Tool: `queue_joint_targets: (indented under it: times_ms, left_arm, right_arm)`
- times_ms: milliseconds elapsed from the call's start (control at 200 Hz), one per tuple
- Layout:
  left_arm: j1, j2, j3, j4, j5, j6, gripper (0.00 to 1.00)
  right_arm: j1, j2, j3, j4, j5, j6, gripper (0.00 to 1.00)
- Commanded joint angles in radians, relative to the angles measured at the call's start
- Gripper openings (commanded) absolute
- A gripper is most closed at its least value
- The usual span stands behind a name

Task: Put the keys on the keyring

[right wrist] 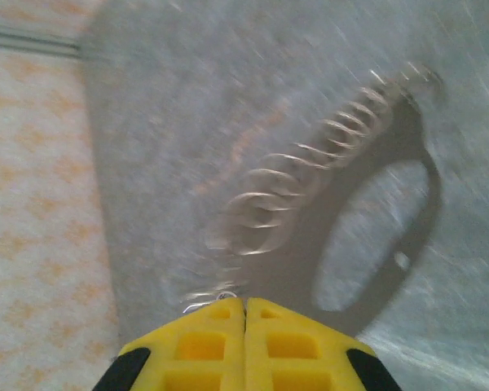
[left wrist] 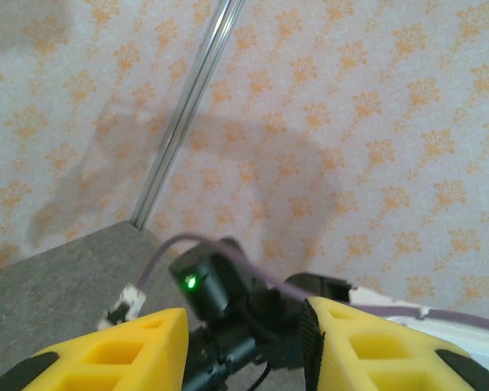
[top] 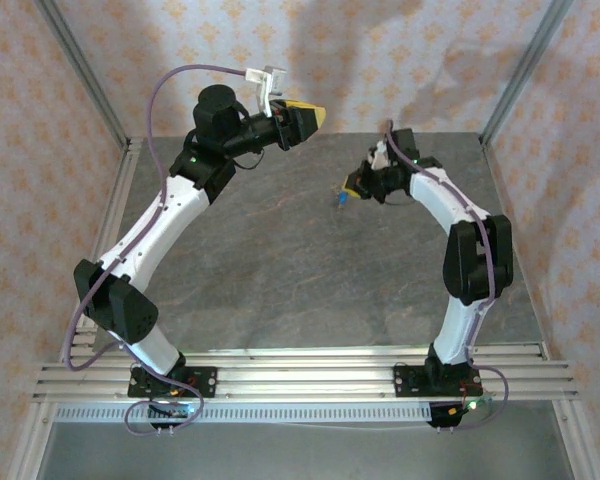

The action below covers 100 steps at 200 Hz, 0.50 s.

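On the left, my left gripper [top: 315, 117] hangs high over the far edge of the table [top: 260, 270], pointing across towards the other arm. Its yellow fingers [left wrist: 122, 350] stand apart with nothing between them. I read that as a waiting pose: raised out of the way, yet ready to take the other half of the job.

Further right, a small blue key [top: 338, 200] sits just beside the right gripper [top: 353, 190], low over the table's far half. I cannot tell whether it lies on the surface or dangles.

On the wrist view the right fingers [right wrist: 285, 342] are pressed together, and a thin wire pokes out at their tip. From there the keyring [right wrist: 265, 199] trails away above the stone, blurred into a run of fine silver loops. I judge it pinched at one end so that the rest hangs free for threading.
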Motion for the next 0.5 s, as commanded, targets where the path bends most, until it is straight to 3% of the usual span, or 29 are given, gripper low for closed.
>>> queue_joint_targets:
  times_ms: [0, 495]
  left_arm:
    - [0.005, -0.045, -0.01, 0.0, -0.014, -0.002, 0.42]
    - [-0.009, -0.049, -0.031, -0.013, -0.023, 0.004, 0.42]
  right_arm:
    - [0.0, -0.053, -0.104, 0.065, 0.017, -0.022, 0.0]
    - [0.002, -0.163, -0.453, 0.273, -0.005, 0.038, 0.0]
